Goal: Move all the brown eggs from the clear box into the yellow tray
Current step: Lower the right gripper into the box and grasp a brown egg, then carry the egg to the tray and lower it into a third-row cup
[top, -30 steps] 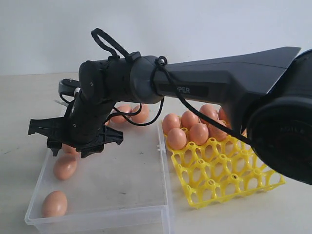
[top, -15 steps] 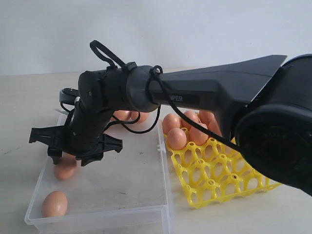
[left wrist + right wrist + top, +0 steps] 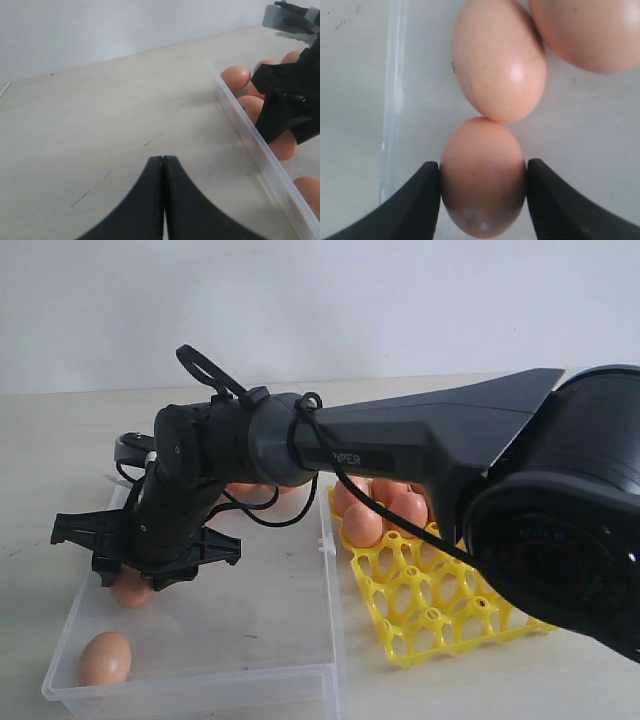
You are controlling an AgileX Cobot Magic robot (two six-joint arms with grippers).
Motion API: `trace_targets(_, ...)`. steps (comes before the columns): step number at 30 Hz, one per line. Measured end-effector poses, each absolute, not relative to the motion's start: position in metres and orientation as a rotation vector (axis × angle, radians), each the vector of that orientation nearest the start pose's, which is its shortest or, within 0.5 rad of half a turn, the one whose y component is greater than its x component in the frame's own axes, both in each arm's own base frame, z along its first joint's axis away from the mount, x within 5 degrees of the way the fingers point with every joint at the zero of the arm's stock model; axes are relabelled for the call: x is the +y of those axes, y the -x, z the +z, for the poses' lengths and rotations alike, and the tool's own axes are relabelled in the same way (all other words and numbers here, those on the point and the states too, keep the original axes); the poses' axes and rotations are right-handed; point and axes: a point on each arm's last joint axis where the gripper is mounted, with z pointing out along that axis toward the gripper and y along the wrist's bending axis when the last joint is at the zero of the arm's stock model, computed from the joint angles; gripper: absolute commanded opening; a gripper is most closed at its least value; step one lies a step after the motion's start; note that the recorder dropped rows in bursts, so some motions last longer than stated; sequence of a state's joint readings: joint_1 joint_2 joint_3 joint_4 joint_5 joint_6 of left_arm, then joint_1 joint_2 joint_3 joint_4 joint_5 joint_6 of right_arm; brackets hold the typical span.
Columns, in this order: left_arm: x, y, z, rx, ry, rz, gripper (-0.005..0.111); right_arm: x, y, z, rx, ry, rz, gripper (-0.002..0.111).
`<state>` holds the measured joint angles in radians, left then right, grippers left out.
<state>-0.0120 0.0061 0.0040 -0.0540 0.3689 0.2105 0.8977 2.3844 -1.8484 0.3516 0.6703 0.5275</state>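
— So where does the egg lie?
— On the floor of the clear box, by the wall away from the yellow tray, its nose touching a second egg.
— Its long axis?
— Pointing away from the wrist, so the right gripper spans the narrow waist. Its fingers touch both flanks, clasping it.
— And the left gripper?
— Clenched on nothing, outside that wall. I'd lift straight up, clear of the neighbour.

The clear box lies flat at lower left with a few smooth orange-brown eggs loose along its left side, and just right of it the yellow tray holds several more in its far cups.
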Motion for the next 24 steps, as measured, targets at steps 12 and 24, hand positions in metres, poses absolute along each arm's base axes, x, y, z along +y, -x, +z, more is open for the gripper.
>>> trace_targets(12, -0.002, -0.053, 0.178, 1.855, -0.174, 0.084, 0.000, 0.325, -0.294, 0.204, 2.189, 0.472, 0.707, 0.000)
trace_targets(24, -0.002, -0.053, 0.178, 1.855, -0.174, 0.084, 0.000, 0.171, -0.218, 0.142, 2.030, 0.405, 0.463, 0.000)
